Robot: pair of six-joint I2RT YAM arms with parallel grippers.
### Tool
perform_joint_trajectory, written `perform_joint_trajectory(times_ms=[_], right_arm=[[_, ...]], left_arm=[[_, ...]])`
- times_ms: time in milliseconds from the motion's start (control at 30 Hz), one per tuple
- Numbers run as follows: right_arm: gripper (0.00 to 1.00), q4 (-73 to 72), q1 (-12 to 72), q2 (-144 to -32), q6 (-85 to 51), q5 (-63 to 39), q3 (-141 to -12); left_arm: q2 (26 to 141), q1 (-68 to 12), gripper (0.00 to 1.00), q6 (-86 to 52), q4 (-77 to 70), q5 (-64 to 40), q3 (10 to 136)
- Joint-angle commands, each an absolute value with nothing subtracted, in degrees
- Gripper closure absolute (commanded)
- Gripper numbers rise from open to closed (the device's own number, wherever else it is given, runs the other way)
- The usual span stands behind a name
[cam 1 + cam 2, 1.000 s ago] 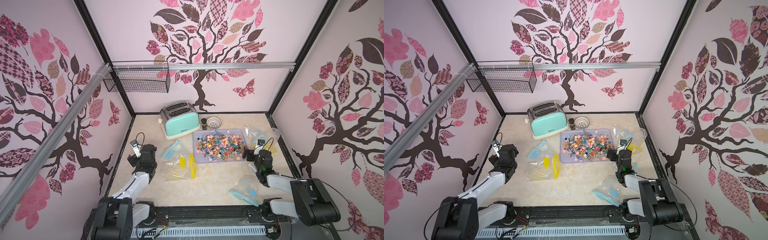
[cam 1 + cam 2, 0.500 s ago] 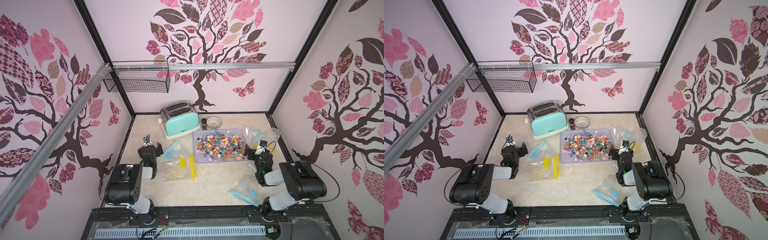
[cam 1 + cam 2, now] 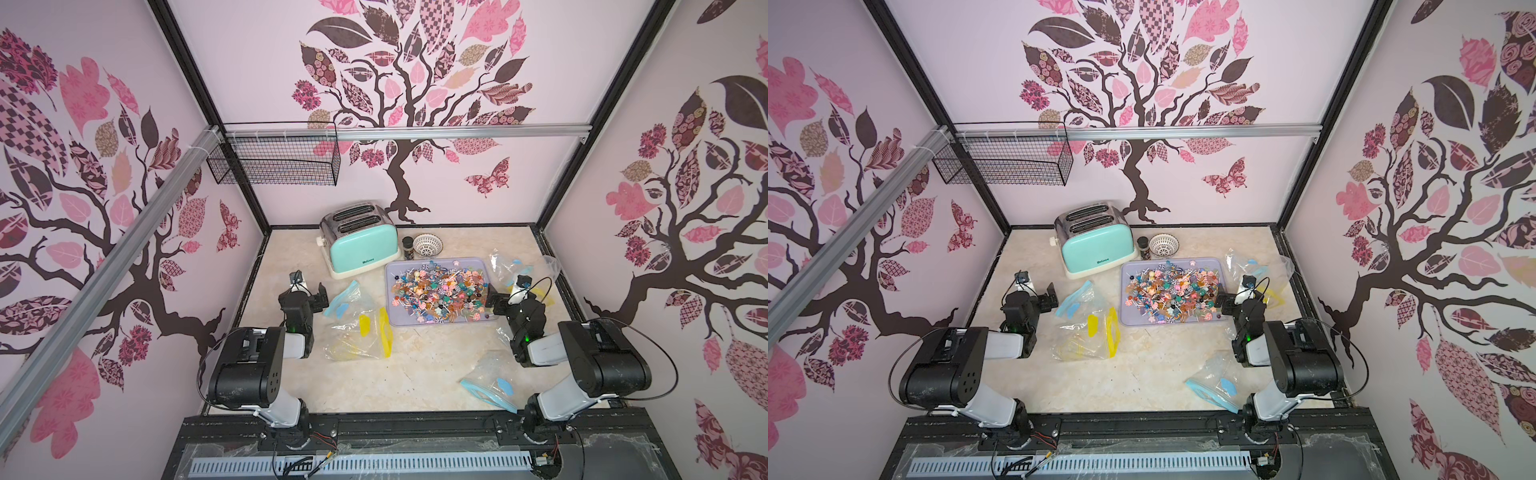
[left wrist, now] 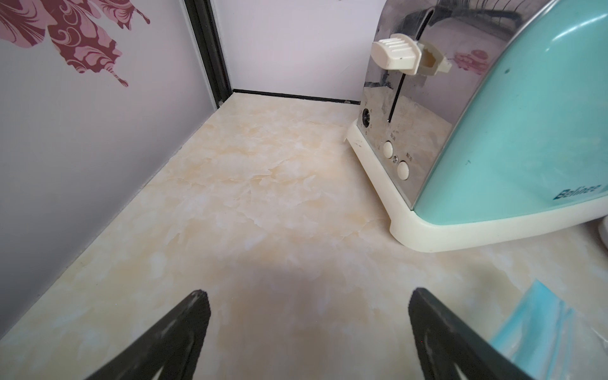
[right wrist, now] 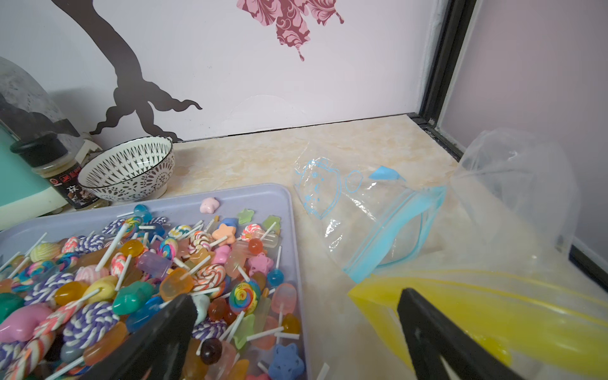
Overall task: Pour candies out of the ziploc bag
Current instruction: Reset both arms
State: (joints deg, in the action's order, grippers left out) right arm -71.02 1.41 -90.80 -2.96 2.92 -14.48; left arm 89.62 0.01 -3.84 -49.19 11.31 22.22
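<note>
Candies (image 3: 440,291) lie heaped in the lilac tray (image 3: 394,269), right of centre in both top views. In the right wrist view they fill the lower left (image 5: 148,279). I hold the left gripper (image 4: 309,306) with its jaws wide apart over bare counter and nothing between them. The toaster (image 4: 526,131) is at the upper right of that view and a blue-zip bag (image 4: 543,329) at its lower right corner. The right gripper (image 5: 296,302) is likewise spread and empty. One finger is over the candies at the tray's edge, the other over the corner yellow-zip bag (image 5: 493,312), which looks flat and nearly empty. My next move turns on the central yellow-zip bag (image 3: 353,338). It lies left of centre in a top view, below and to the right of the left gripper (image 3: 311,297) and apart from it. Its yellow zip strip runs up-down in the frame along its right edge. I therefore judge that the mouth faces the tray and the long axis runs left-right. The inside shows a yellowish tint, but I cannot tell whether candies remain there. The left arm is clearly the nearer one, since the right gripper (image 3: 498,303) sits beyond the tray. Compared with one second earlier, both arms have folded upward, and their elbow links now loom large in the lower frame. The left gripper has edged up and right toward the blue-zip bag. Jaws, bags and candies are unchanged.
</note>
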Motion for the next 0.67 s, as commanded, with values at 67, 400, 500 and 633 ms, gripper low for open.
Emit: perform_joint_trajectory(times_ms=[67, 400, 500, 633], right_arm=[[0.00, -70.94, 1.12, -90.97, -2.29, 1.88, -15.33], [0.00, -68.56, 1.14, -91.85, -2.20, 2.19, -17.03], [0.00, -68.98, 1.14, -91.52, -2.20, 2.11, -16.62], [0.00, -70.98, 1.26, -90.90, -2.16, 2.10, -15.32]], left_arm=[[89.21, 0.26, 0.02, -3.23, -49.79, 10.83, 22.00], [89.12, 0.21, 0.02, -3.20, -49.58, 10.81, 22.06], [89.16, 0.22, 0.02, -3.22, -49.59, 10.81, 21.97], [89.12, 0.24, 0.02, -3.23, -49.60, 10.81, 21.97]])
